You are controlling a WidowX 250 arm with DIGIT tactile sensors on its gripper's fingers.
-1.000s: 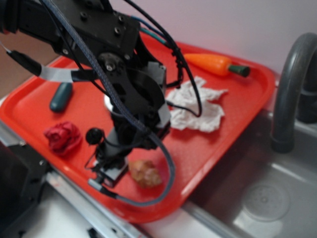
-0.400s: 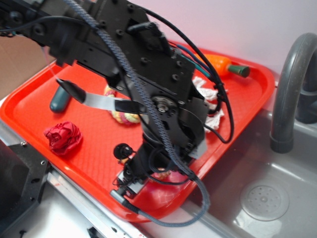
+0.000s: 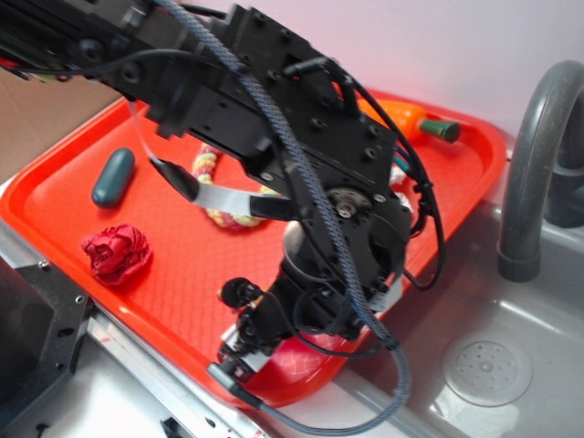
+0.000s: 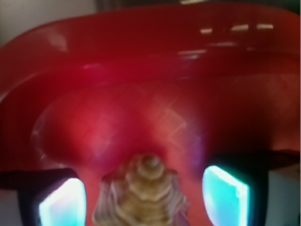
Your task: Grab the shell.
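In the wrist view, the shell, tan with ridged whorls, lies on the red tray with its spire pointing away from the camera. My gripper is open and straddles it. One glowing pad sits to the shell's left and the other to its right, with a gap of red tray on each side. In the exterior view, the gripper is low over the tray's front right corner, and the arm hides the shell.
On the tray lie an orange toy carrot at the back, a teal oblong, a crumpled red cloth and a knotted rope toy. A grey faucet and a steel sink stand to the right.
The arm has swung right toward the tray's front corner and lowered over the shell, which it now covers in the exterior view. The rope toy has come into view.
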